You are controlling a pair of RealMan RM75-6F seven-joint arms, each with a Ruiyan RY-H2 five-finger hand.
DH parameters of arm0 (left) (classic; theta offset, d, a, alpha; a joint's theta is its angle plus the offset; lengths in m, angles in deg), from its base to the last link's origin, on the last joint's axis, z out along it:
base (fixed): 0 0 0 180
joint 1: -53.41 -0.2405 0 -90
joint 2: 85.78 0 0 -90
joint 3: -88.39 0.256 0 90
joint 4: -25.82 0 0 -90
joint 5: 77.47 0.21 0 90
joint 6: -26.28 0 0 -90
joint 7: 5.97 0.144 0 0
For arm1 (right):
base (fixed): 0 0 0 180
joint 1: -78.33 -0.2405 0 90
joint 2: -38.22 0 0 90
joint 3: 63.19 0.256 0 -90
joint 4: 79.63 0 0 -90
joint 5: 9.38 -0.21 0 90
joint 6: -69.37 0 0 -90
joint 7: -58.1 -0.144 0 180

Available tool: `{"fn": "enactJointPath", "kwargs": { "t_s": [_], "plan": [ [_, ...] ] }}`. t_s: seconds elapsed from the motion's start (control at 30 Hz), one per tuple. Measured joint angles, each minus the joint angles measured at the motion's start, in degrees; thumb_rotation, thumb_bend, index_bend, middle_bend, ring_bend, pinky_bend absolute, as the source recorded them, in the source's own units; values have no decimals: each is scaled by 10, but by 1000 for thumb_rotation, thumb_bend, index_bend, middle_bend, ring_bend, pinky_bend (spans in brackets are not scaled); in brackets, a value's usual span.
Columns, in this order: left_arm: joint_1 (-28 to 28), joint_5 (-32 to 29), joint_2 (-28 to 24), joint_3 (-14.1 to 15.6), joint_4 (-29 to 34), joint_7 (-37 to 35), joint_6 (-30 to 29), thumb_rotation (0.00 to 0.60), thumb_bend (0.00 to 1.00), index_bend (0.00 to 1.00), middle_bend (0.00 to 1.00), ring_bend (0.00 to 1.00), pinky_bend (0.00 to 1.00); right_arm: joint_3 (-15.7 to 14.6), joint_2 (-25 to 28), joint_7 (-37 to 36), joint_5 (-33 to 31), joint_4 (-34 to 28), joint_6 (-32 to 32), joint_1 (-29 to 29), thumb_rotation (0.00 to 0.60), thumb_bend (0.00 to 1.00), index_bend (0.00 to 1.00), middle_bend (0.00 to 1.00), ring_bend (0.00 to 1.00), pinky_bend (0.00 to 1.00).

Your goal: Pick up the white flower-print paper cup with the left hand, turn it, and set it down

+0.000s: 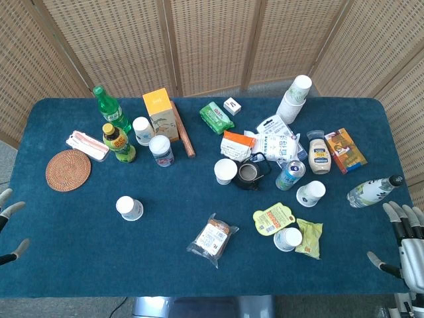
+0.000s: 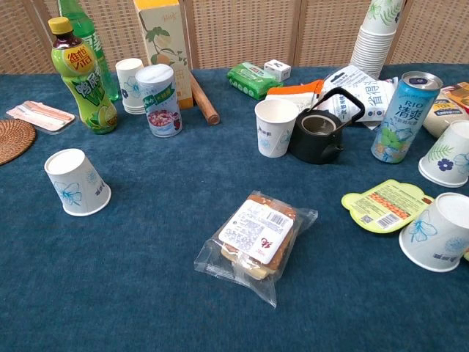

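The white flower-print paper cup (image 1: 130, 208) rests on the blue tablecloth at the front left, untouched; in the chest view the cup (image 2: 77, 182) shows a blue flower on its side and a flat white end facing up. My left hand (image 1: 9, 224) is far to the left of the cup. Only its spread fingertips show at the frame edge, holding nothing, and the chest view does not show it. My right hand (image 1: 403, 246) hovers off the table's front right corner, fingers apart and empty.
A round woven coaster (image 1: 68, 169) lies behind the cup on the left. A yellow-capped green drink bottle (image 1: 119, 143) and a small jar (image 1: 161, 150) stand further back. A wrapped bread packet (image 1: 212, 239) lies to the cup's right. Many cups, packets and a can crowd the right half.
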Motion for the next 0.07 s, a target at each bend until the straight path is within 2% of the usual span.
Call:
{"fn": "enactJointPath", "kwargs": {
  "t_s": [0.07],
  "plan": [
    [0, 0, 0, -2, -2, -3, 5, 600, 352, 174, 0, 0, 0, -1, -2, 5, 2, -1, -1, 0, 600, 95, 0, 0, 0, 68]
  ]
}}
